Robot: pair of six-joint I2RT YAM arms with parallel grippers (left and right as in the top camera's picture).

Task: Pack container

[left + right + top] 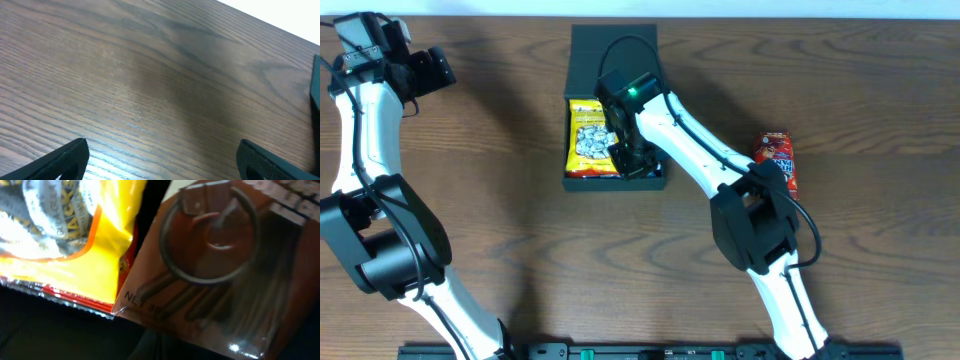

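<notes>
Container (612, 183) sits at the far centre of the wooden table (500, 150), its flap lid open on the far side. A yellow snack packet (590, 140) lies in its left half, and the right gripper (638, 158) is down inside its right half, directly over a brown packet (215, 265) that touches the yellow one; its jaws are shut. The left gripper (160, 165) hovers wide apart over bare wood at far left. A red packet (777, 160) lies on the table to the right.
</notes>
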